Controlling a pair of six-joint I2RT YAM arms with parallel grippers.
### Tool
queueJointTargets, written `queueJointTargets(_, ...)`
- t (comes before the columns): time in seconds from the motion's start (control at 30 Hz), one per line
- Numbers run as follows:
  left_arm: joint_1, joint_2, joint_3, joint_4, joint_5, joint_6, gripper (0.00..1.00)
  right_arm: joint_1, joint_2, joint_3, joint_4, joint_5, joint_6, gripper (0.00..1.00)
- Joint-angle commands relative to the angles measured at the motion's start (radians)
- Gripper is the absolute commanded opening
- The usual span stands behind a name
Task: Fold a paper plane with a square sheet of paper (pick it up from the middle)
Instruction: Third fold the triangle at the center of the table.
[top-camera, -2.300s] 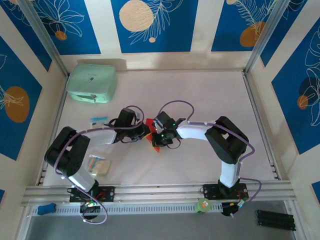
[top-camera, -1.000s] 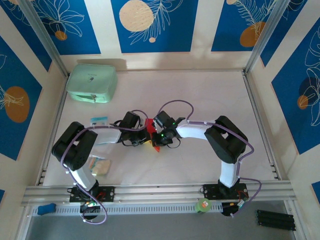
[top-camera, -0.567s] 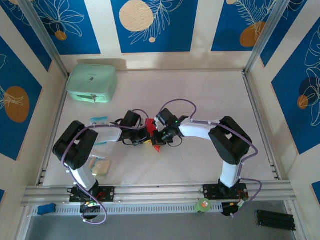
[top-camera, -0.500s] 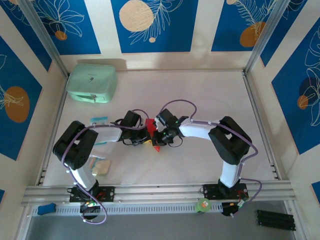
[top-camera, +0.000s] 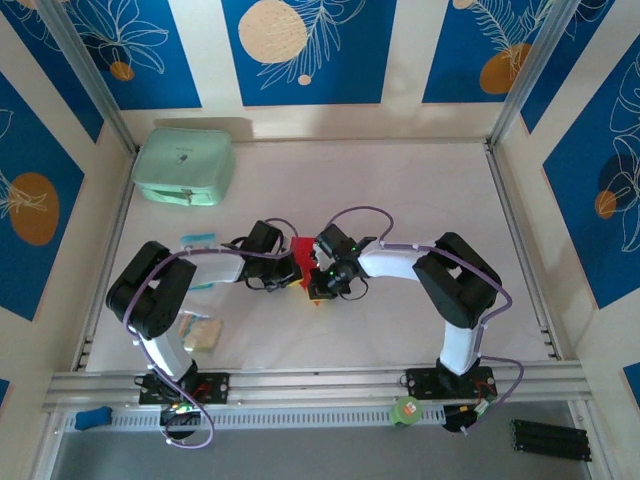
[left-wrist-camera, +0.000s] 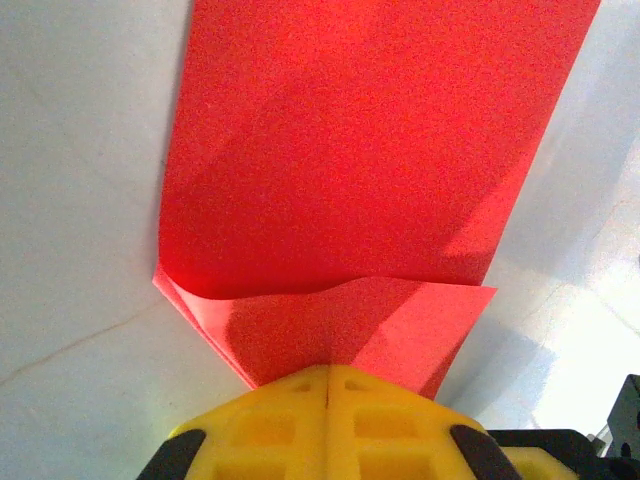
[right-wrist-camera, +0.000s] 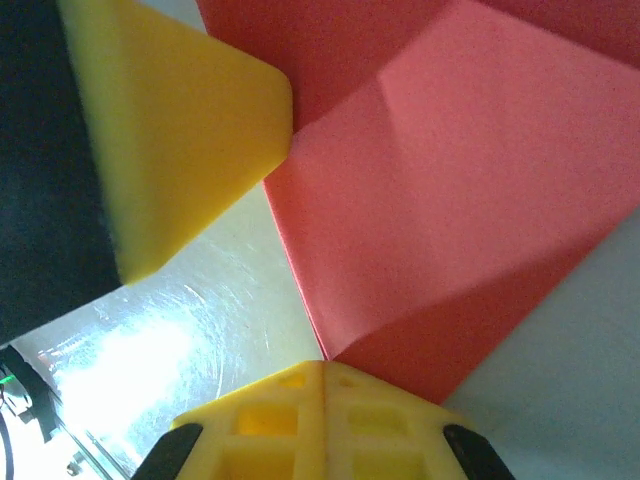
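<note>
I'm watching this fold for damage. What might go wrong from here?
Both the left gripper and right gripper have jaws shut on the thin red paper, close together; pulling apart may tear it. It looks wavy near the left jaws, so the crease may set crooked. The grippers might also collide.

paper (top-camera: 303, 247) between left tool (top-camera: 291, 268), right tool (top-camera: 316, 282) | case (top-camera: 184, 166) behind-left on table (top-camera: 400, 200)

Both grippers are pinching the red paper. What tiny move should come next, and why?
Probably press the fold flatter: the left gripper holds its pinch while the right gripper pushes its edge down. Both are shut on the red paper, and the folded flap's edge looks wavy and a bit lifted, not sharply creased.
</note>
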Motion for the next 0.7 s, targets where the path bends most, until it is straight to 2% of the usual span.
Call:
queueJointTargets(0.0, -0.006, 0.041, -0.014, -0.128, -0.098, -0.006, 0.02, 0.011, -0.003, -0.041, -0.042, -0.015, -0.002, 0.03)
queueJointTargets(0.33, -0.007, 0.031, -0.008, -0.136, -0.102, -0.003, 0.01, 0.013, -0.142, -0.175, -0.039, -0.027, -0.034, 0.03)
queueJointTargets(0.5, -0.006, 0.029, -0.004, -0.132, -0.099, -0.005, 0.01, 0.0, -0.239, -0.149, 0.012, -0.003, -0.059, 0.03)
queueJointTargets(0.67, -0.006, 0.031, -0.004, -0.117, -0.089, -0.016, 0.01, -0.014, -0.191, -0.076, 0.036, 0.013, -0.071, 0.03)
